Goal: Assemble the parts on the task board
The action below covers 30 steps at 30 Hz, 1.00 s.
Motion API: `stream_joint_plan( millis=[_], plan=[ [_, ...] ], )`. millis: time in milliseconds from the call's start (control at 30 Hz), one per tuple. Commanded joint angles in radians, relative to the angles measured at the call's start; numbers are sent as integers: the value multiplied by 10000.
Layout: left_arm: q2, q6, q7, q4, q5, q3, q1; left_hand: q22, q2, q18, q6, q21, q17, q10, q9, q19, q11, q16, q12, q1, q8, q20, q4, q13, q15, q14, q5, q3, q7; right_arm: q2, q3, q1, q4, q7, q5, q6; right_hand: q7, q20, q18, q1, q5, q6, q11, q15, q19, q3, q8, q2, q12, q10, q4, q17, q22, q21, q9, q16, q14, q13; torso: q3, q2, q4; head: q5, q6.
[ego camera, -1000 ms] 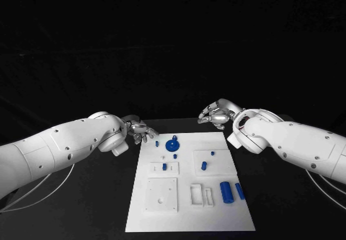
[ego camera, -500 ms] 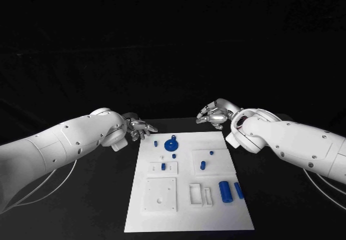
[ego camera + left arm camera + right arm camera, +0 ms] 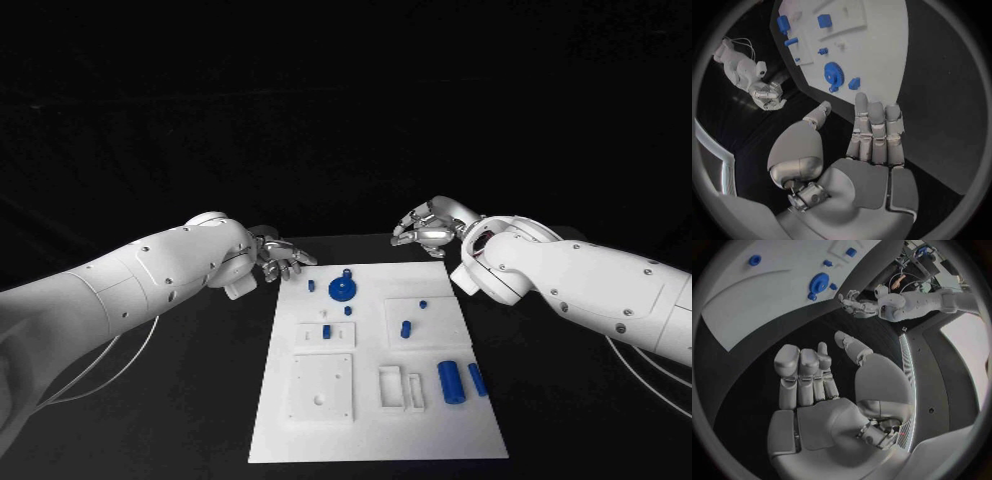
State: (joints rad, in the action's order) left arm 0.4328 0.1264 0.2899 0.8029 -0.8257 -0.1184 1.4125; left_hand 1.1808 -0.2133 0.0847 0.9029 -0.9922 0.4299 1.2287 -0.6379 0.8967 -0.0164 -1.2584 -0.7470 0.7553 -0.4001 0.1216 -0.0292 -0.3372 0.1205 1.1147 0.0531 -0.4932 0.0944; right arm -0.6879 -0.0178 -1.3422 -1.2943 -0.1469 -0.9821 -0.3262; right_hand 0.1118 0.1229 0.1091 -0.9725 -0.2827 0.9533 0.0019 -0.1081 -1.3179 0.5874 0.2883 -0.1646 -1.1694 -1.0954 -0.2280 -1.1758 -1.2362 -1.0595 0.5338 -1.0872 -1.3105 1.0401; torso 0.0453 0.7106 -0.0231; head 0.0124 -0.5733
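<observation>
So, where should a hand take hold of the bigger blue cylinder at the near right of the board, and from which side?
Probably across the middle of the larger blue cylinder, coming from above. It lies flat on the task board, long axis running away from the robot, so only its rounded flanks are free. A smaller blue cylinder lies close on its right, leaving little room there. The right hand is on that side.

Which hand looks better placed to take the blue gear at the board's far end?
Probably the left hand: it is open beside the task board's far left corner, close to the blue gear. The right hand hangs beyond the far edge, farther off.
</observation>
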Motion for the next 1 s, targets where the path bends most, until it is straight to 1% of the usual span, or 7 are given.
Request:
stream_joint_plan(
  millis=[33,300,467,700,767,900,1000],
  plan=[
    [-110,581,81,-198,-43,6,-40,20,63,-161,-98,47,20,-50,-12,-68,14,-14,63,-36,-38,911,66,0,-13,-88,-38,-10,14,14,-7,2,-7,163,138,65,55,-58,1527,92,-67,-105,25,40,79,-35,-70,14,86,81,4,25,36,116,4,117,78,-37,5,4,10,12,7],
    [-278,738,81,-555,-24,7,-153,41,121,-165,-124,44,36,-74,-16,-102,23,-27,61,-1,-46,903,60,-9,-23,-125,-39,24,22,10,-8,1,-35,164,138,56,61,-65,1527,93,-67,-122,30,45,91,-34,-82,17,93,85,4,35,42,134,4,137,86,-45,5,2,4,29,-22],
    [-479,905,25,-905,158,7,-316,57,182,-170,-148,42,46,-98,-17,-129,31,-35,62,13,-50,896,54,-14,-31,-155,-39,66,30,13,-8,0,-49,165,138,53,61,-67,1527,92,-67,-123,31,46,94,-33,-82,18,95,86,4,38,44,138,5,141,87,-46,9,2,5,35,-38],
    [-609,950,-57,-1106,384,7,-498,87,302,-176,-195,45,69,-140,-18,-184,45,-53,56,35,-58,881,27,-29,-46,-211,-40,173,45,40,-8,0,-23,166,140,66,62,-70,1527,91,-67,-122,32,48,98,-32,-83,19,98,88,2,42,47,145,7,149,88,-50,1,13,15,66,-59],
    [-646,954,-71,-1167,585,7,-534,93,314,-177,-202,45,74,-148,-19,-193,48,-57,55,23,-61,878,29,-32,-49,-221,-41,204,47,44,-8,0,-18,160,141,75,63,-71,1527,91,-67,-122,32,48,99,-32,-83,20,99,89,2,43,48,146,7,151,89,-51,3,19,20,63,-63],
    [-670,949,-117,-1189,649,7,-563,107,311,-177,-236,55,89,-171,-14,-225,54,-71,49,-108,-64,871,109,-43,-55,-251,-40,340,54,57,-8,0,-16,159,142,80,63,-73,1527,91,-67,-121,33,49,101,-32,-83,20,100,89,2,45,49,150,9,155,89,-53,7,11,-1,79,-76],
    [-676,906,-128,-1196,676,7,-567,128,379,-158,-293,77,109,-206,-5,-284,59,-88,42,-249,-58,872,109,-59,-58,-295,-40,647,60,54,-8,0,-21,159,142,76,63,-74,1527,90,-67,-120,33,49,102,-32,-83,20,101,90,1,47,50,152,10,158,89,-54,1,4,-13,90,-93]
  ],
)
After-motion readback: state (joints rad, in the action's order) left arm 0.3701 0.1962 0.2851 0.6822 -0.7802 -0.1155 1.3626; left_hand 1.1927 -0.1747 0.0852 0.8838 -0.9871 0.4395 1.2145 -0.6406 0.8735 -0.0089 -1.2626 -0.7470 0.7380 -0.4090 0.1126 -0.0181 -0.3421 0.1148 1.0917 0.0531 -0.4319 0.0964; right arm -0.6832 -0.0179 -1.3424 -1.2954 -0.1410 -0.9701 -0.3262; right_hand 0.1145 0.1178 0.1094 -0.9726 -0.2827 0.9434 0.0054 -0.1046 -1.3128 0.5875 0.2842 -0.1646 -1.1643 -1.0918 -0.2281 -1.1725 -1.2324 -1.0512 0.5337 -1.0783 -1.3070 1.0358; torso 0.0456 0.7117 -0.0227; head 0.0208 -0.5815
